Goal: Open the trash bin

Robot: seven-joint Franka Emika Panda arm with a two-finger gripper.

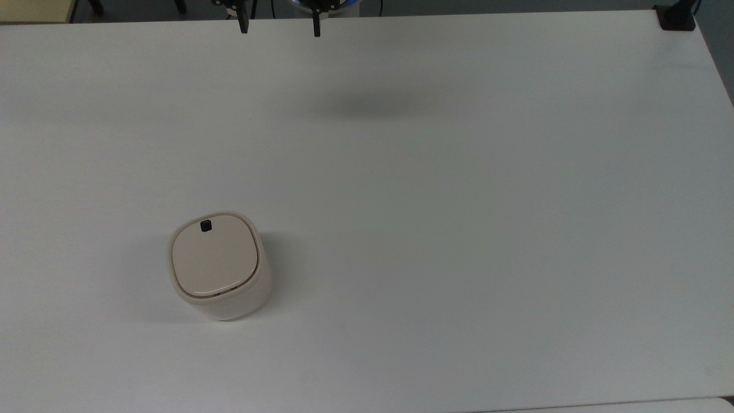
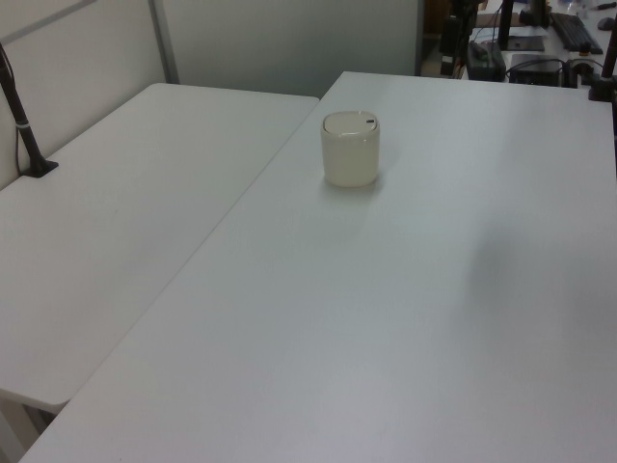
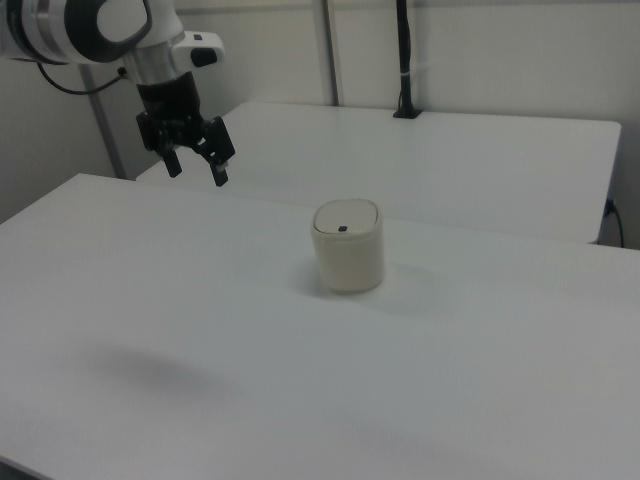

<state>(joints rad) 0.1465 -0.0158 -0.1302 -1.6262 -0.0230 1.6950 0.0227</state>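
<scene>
The trash bin (image 1: 219, 265), a small cream-beige plastic tub with a rounded-square shape, sits upright on the big white table (image 1: 459, 229), toward the top view's lower left, and its smooth flat lid (image 1: 214, 256) is still fully down. The little black square button (image 1: 205, 226) is at the lid edge that faces the top view's upper side, so roughly toward the robot. In the left view the bin (image 2: 350, 149) is near the seam with the neighbouring white table (image 2: 116, 241), and in the right view it (image 3: 348, 245) stands out in the open with nothing touching it. So I'd say we're right at the start here, the approach hasn't really happened yet. Next move, as far as I can guess: come over the bin, line a fingertip up over that button and press straight down so the lid pops, without shoving the light tub sideways. Farther back, the two-finger black gripper (image 3: 196, 164) on the white arm (image 3: 90, 25) hangs high above the table's far side in the right view, well apart from the bin. Its fingers (image 1: 243, 24) are spread wide with a clear gap between them, holding nothing and touching nothing. You can catch the tips poking in at the top view's upper edge too.
</scene>
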